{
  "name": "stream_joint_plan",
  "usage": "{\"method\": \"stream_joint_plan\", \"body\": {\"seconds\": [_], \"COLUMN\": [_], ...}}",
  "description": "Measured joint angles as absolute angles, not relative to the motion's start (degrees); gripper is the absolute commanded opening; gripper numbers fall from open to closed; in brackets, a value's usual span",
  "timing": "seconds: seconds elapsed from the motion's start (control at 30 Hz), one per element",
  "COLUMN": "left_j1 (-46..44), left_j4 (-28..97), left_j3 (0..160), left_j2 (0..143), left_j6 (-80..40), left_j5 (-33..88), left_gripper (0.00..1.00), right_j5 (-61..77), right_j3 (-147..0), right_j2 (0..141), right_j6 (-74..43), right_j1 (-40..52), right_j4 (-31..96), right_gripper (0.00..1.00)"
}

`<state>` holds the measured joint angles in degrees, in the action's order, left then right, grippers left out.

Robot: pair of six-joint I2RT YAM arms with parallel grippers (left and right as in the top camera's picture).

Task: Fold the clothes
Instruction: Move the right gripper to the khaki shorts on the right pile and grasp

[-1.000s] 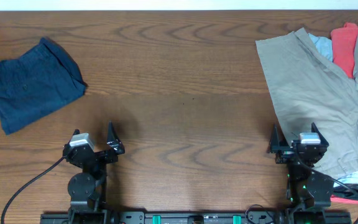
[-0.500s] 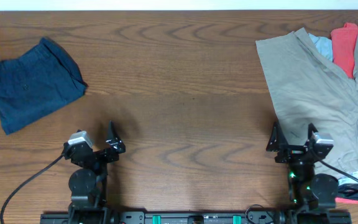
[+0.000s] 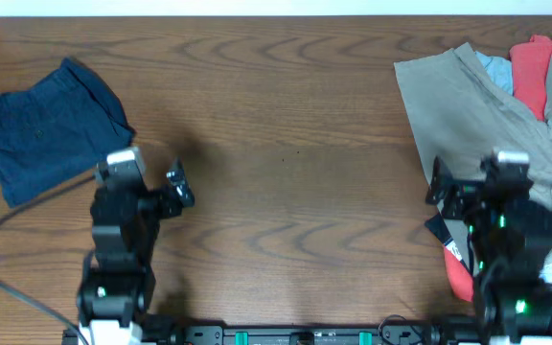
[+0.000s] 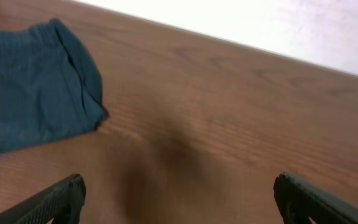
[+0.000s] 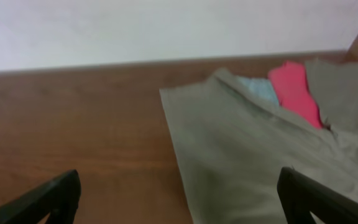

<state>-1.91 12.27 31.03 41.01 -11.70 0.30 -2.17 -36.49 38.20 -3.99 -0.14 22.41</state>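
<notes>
Counter (image 3: pixel 295 125) middle: bare wood, wide lane between the arms. Far left: navy shorts (image 3: pixel 51 129) lying near left pincer (image 4: pixel 180 202). Right side crowded: khaki shorts (image 3: pixel 477 125) spread ahead of right pincer (image 5: pixel 185 199), red garment (image 3: pixel 531 72) behind.

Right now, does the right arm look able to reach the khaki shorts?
Probably yes: the right gripper is open with the khaki shorts directly ahead of it, and nothing lies on top of their near part.
</notes>
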Motion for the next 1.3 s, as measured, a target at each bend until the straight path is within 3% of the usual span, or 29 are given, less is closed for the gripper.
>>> {"method": "stream_joint_plan", "body": {"seconds": [0.3,0.47,0.63,1.1,1.3], "left_j1": [-1.91,-1.91,-1.91,-1.91,-1.91], "left_j4": [21.65,21.87,22.02,22.06,22.06], "left_j3": [43.05,43.2,43.2,43.2,43.2], "left_j2": [55.66,60.6,63.75,65.47,65.47], "left_j6": [-11.53,-11.55,-11.55,-11.55,-11.55], "left_j5": [2.68,4.34,4.67,4.82,4.82], "left_gripper": [0.98,0.98,0.98,0.98,0.98], "right_j5": [-2.39,-1.74,-3.68,-11.86,-12.47], "right_j3": [-60.01,-64.4,-64.45,-64.45,-64.45], "right_j2": [67.99,77.19,83.88,100.44,106.74], "right_j6": [-1.21,-0.95,-0.34,0.71,1.06], "right_j1": [-0.14,-0.14,-0.14,1.72,2.59], "right_j4": [42.68,41.63,41.34,34.24,31.88], "right_gripper": [0.99,0.99,0.91,0.9,0.76]}}
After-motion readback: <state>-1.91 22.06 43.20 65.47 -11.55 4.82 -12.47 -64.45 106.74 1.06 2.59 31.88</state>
